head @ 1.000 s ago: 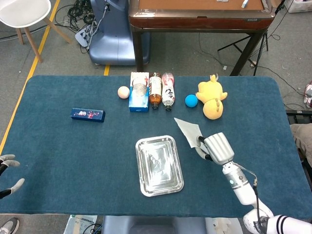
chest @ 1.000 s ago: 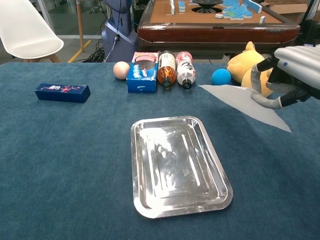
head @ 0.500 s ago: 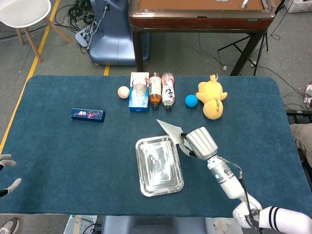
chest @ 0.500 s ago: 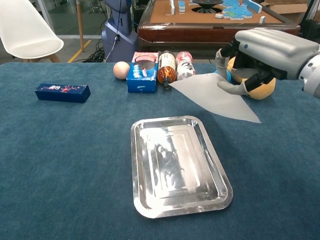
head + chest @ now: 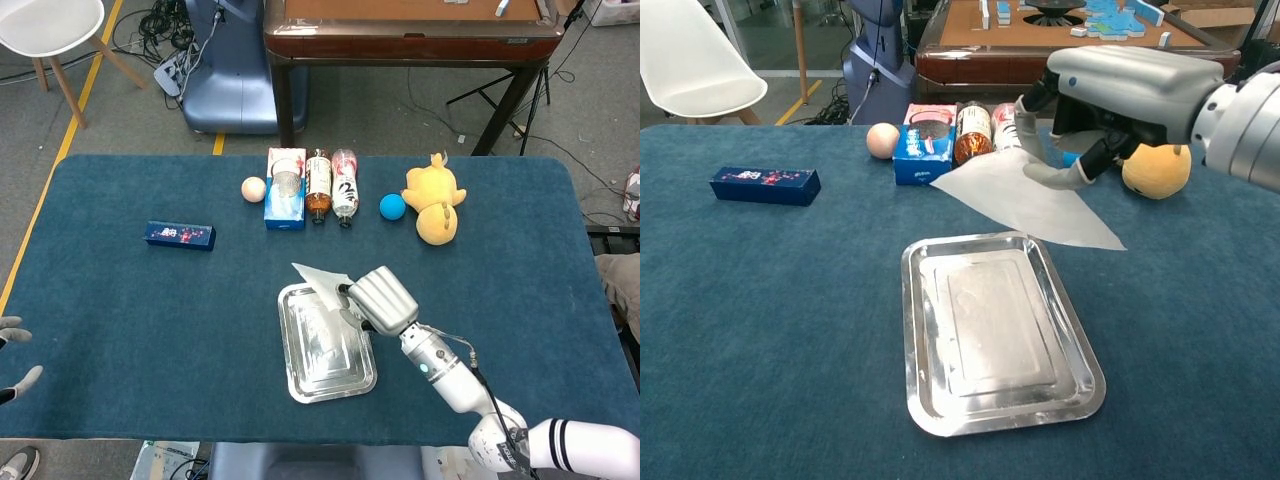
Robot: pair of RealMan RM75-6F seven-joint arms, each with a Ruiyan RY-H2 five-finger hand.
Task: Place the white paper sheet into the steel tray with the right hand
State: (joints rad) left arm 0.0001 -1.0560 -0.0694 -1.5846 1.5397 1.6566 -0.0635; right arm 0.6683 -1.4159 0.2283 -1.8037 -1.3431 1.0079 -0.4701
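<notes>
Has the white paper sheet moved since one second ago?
Yes. The white paper sheet, held by the right hand, went left from beside the steel tray to above its far edge.

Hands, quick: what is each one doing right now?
Right hand: holding the white paper sheet above the steel tray.
Left hand: only fingertips show at the picture's edge, spread apart and holding nothing; open.

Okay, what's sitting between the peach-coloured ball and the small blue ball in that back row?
In the head view, between the peach-coloured ball and small blue ball lie a blue-and-white box and two bottles: brown and white-labelled.
</notes>
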